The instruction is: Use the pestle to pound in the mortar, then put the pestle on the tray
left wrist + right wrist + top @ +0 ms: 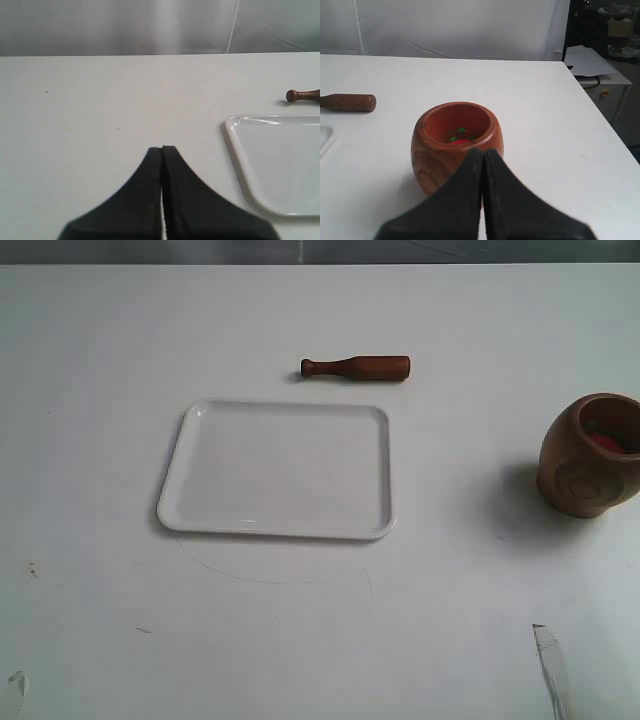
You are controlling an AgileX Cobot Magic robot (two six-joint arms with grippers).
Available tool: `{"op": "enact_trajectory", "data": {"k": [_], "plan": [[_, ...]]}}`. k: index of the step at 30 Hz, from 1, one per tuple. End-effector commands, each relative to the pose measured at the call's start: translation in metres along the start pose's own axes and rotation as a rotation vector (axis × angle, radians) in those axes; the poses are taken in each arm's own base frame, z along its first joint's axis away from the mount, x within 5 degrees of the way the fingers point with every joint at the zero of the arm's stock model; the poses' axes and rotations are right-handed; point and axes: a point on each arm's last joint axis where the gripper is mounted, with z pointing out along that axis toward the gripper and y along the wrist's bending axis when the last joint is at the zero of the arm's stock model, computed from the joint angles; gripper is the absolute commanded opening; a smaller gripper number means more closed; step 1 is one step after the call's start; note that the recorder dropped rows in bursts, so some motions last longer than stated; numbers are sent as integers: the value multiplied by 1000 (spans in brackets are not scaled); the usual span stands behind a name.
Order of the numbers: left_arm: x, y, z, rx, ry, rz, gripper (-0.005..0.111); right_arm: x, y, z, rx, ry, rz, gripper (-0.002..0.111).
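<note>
Mortar, green bits inside seen only from right wrist, left end effector, right end effector closed, empty

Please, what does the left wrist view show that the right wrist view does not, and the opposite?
Only the left wrist view: the left hand, shut, a large part of the tray, and the knobbed tip of the pestle.
Only the right wrist view: the right hand, shut, the mortar just beyond it with red and green bits inside, and the pestle's thick end.
Both: the white table and the pestle lying on it, each view showing a different end.
</note>
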Motion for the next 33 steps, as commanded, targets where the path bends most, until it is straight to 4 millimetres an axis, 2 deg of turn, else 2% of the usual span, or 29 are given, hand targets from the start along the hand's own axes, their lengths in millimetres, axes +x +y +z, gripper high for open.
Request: {"op": "enact_trajectory", "data": {"k": [1, 4, 8, 15, 22, 24, 26, 29, 31, 33], "plan": [[0, -1, 0, 8, -7, -12, 0, 1, -2, 0, 18, -4, -59, 0], [0, -1, 0, 8, -7, -12, 0, -2, -3, 0, 39, -34, -121, 0], [0, -1, 0, 8, -7, -12, 0, -18, -1, -2, 16, -216, -53, 0], [0, -1, 0, 8, -7, -12, 0, -52, -7, -17, 3, -632, 233, 0], [0, -1, 0, 8, -7, -12, 0, -78, -23, -53, -20, -1157, 539, 0], [0, -1, 0, 8, -7, -12, 0, -81, -23, -58, -78, -1221, 593, 0], [0, -1, 0, 8, -7, -12, 0, -90, -17, -64, -155, -1247, 553, 0], [0, -1, 0, 8, -7, -12, 0, -117, -1, -81, -225, -1329, 284, 0], [0, -1, 0, 8, -7, -12, 0, -145, 8, -87, -232, -1356, 86, 0], [0, -1, 0, 8, -7, -12, 0, -175, 12, -79, -207, -1290, -52, 0]]}}
